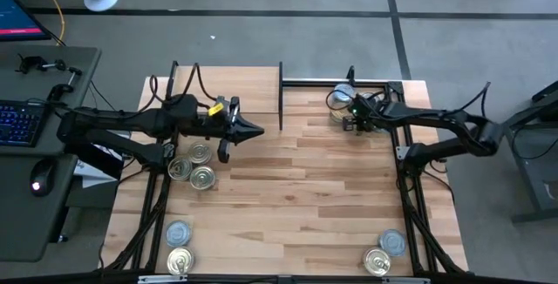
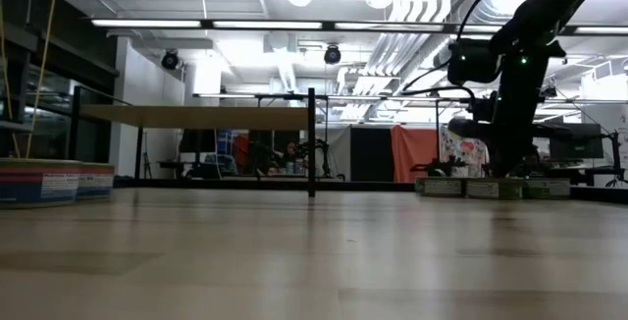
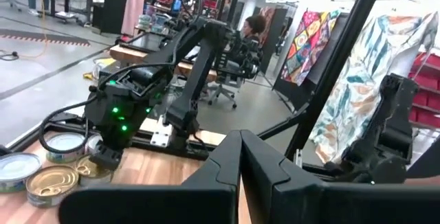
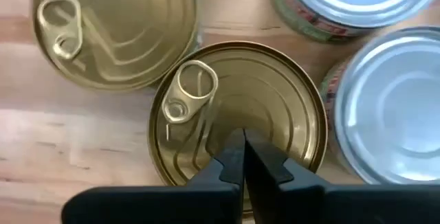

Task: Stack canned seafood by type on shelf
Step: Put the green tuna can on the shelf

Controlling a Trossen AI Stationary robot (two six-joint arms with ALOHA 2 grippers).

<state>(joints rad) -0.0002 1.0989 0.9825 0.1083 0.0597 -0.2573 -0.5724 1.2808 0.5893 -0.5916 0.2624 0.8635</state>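
The right tool (image 4: 242, 157), fingers pressed together, hangs just over a gold tin (image 4: 237, 114) in the far right cluster, probably lining up a pick. That tin is ribbed with a ring pull; another gold one (image 4: 113, 28) and two silver tins (image 4: 392, 107) sit around it. The left tool (image 1: 248, 131), also pressed together and empty, waits above the surface (image 1: 305, 188) near three tins (image 1: 193, 166). The shelf (image 2: 196, 116) looks bare; more tins (image 1: 179, 249) sit at the near corners.

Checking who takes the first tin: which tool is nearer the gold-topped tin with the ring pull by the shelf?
Right. The right tool, shut, hangs directly over that gold-topped tin; the left tool waits across the table, shut.
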